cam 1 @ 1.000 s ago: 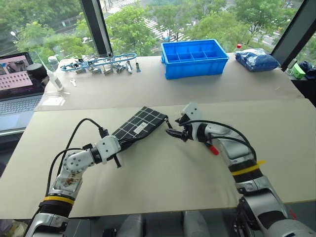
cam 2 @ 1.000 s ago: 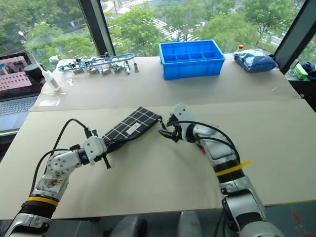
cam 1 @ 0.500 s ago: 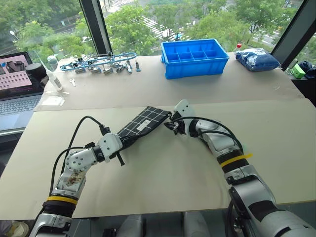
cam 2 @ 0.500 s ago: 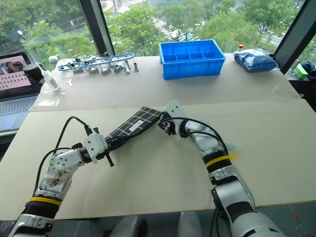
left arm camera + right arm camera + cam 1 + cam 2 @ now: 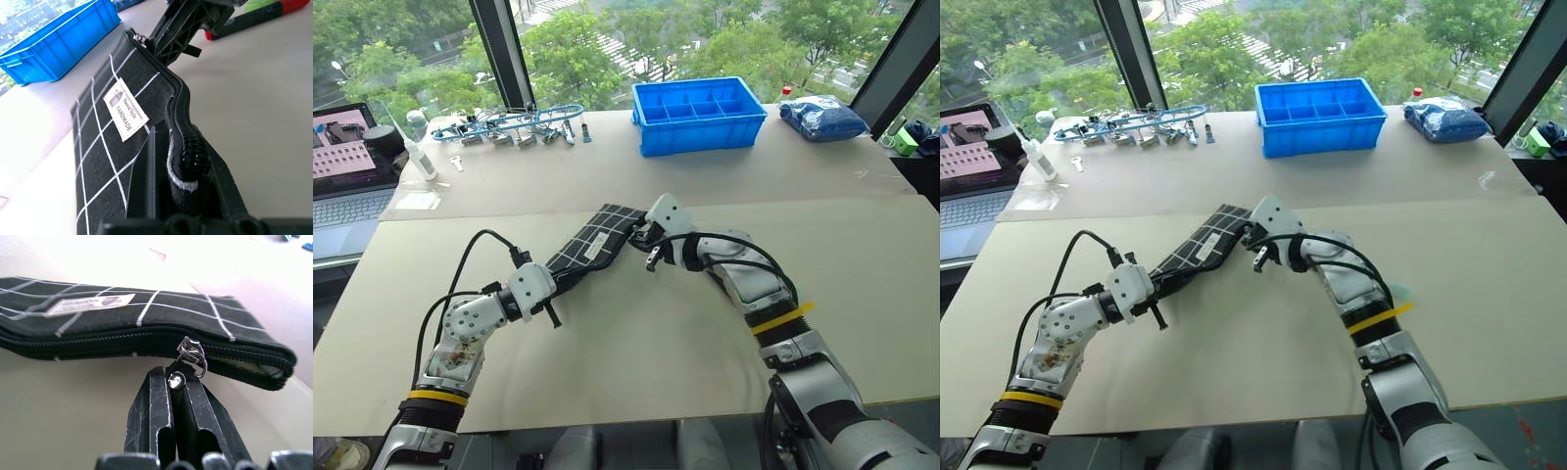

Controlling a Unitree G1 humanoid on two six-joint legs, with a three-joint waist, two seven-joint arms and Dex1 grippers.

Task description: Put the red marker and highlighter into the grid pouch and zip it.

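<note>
Table (image 5: 636,362); red marker (image 5: 254,14) in left wrist view

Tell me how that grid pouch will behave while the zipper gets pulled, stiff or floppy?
Probably floppy: the grid pouch is thin fabric that bends and sags between the left gripper and right gripper. It looks light, so it would likely drag along unless its end stays clamped. The zipper edge already buckles.

Pale beige surface (image 5: 636,343), seam across it just beyond the jaws. Far side: blue bin (image 5: 698,115), blue bag (image 5: 820,119), clutter of tools (image 5: 509,125), laptop (image 5: 347,166). Big windows behind, dark frame post (image 5: 502,49), green trees (image 5: 578,49) outside, daylight.
</note>
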